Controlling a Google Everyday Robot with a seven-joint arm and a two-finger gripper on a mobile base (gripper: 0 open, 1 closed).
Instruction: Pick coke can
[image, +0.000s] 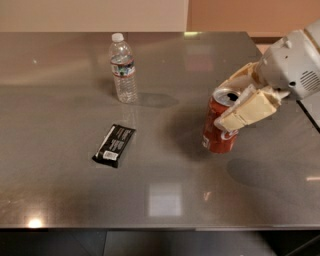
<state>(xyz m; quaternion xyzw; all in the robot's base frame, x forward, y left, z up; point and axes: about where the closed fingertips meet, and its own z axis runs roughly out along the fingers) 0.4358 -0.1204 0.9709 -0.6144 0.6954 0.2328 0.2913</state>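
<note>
The coke can (216, 134) is red with white lettering and a silver open top. It is held tilted, right of the table's middle, and its shadow lies apart from it to the lower right. My gripper (235, 102) comes in from the right on a white arm. Its cream fingers (248, 111) are shut on the can's upper part, one in front and one behind.
A clear plastic water bottle (123, 68) stands upright at the back left of the grey metal table (75, 195). A flat black snack bar wrapper (114, 145) lies left of the can. The table's right edge is close behind my arm.
</note>
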